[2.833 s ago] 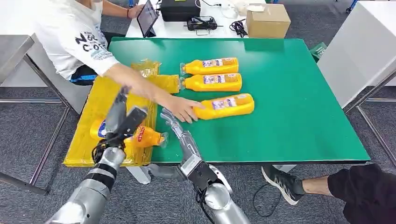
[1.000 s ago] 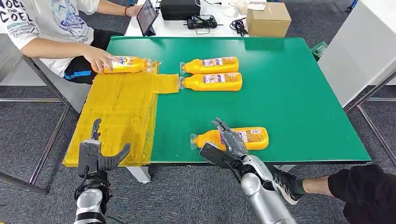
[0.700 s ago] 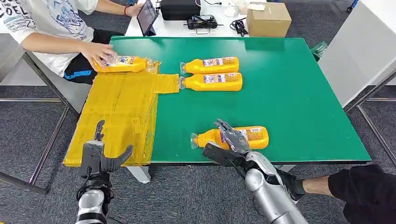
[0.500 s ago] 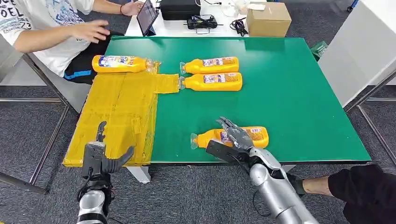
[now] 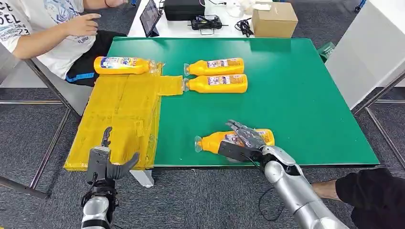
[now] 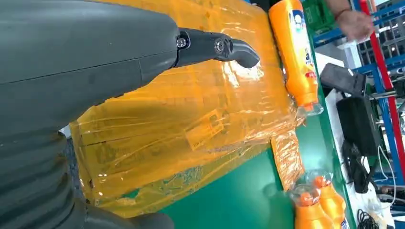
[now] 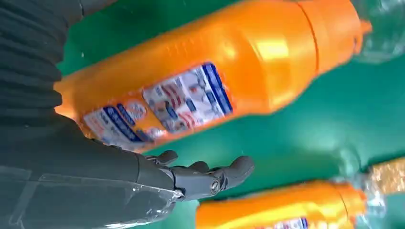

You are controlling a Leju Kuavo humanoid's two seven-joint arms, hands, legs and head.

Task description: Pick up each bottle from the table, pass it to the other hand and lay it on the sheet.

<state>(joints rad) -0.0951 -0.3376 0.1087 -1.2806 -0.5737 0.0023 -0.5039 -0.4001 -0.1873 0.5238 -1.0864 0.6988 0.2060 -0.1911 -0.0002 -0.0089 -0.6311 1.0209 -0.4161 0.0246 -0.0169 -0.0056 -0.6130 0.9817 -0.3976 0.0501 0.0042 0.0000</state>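
An orange bottle (image 5: 212,141) lies on its side near the front edge of the green table (image 5: 305,95). My right hand (image 5: 247,139) hovers over its label end, fingers spread and not closed round it; in the right wrist view the bottle (image 7: 215,81) lies beside the fingers (image 7: 210,176). Two more bottles (image 5: 215,67) (image 5: 217,83) lie side by side further back. Another bottle (image 5: 122,65) lies at the far end of the yellow sheet (image 5: 119,114). My left hand (image 5: 107,161) hangs over the sheet's near edge, fingers apart and empty; it (image 6: 71,62) faces the sheet (image 6: 191,109).
A person (image 5: 43,28) sits at the far left, hands drawn back from the table. A cardboard box (image 5: 274,19), a tablet (image 5: 150,14) and a black device (image 5: 184,9) stand behind the table. Someone's leg (image 5: 372,195) is at the lower right.
The person let go of the bottle at the sheet's far end and drew the hand back. My right hand moved right along the near bottle. My left hand sank slightly.
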